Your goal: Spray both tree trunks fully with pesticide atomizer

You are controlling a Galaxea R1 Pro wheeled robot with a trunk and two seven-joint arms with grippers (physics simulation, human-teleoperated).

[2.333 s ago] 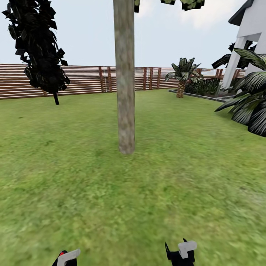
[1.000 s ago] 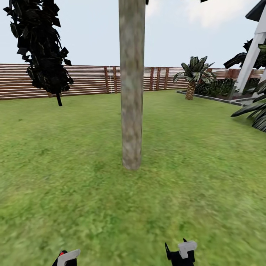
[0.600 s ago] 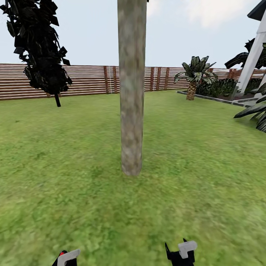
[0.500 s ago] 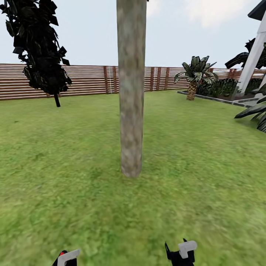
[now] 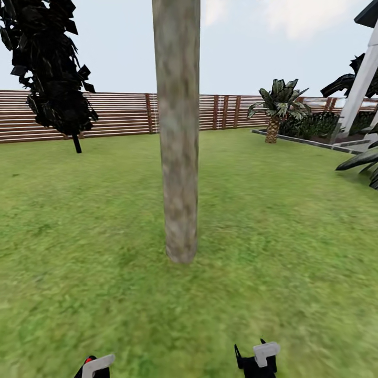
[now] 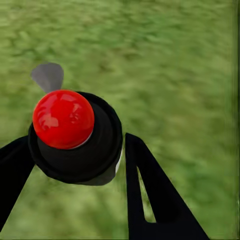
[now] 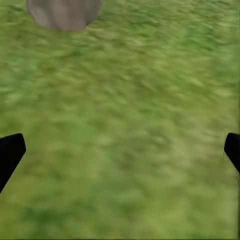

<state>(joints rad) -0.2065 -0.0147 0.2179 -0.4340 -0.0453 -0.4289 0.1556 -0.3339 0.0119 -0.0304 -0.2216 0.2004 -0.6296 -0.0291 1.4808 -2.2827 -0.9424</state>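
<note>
A thick pale grey-brown tree trunk [image 5: 177, 131] rises straight ahead on the lawn, its crown cut off above the head view. Its base [image 7: 62, 12] also appears in the right wrist view. The pesticide atomizer [image 6: 70, 130], a black body with a round red top, sits between the black fingers of my left gripper [image 6: 75, 165], which is shut on it. At the bottom of the head view are the left gripper [image 5: 94, 366] with the atomizer's red tip [image 5: 87, 360] and the right gripper [image 5: 257, 359]. The right gripper [image 7: 120, 150] is open over bare grass.
A near-black cone tree [image 5: 50, 68] stands at the far left before the brown slat fence [image 5: 121, 113]. A small palm [image 5: 275, 107], a raised bed edge [image 5: 310, 142], a white building post [image 5: 362, 79] and dark fronds [image 5: 362, 163] are at the right.
The whole view has shifted: the trunk now looms larger, closer and slightly further left, so the camera has advanced. Both grippers keep their places in the picture.
</note>
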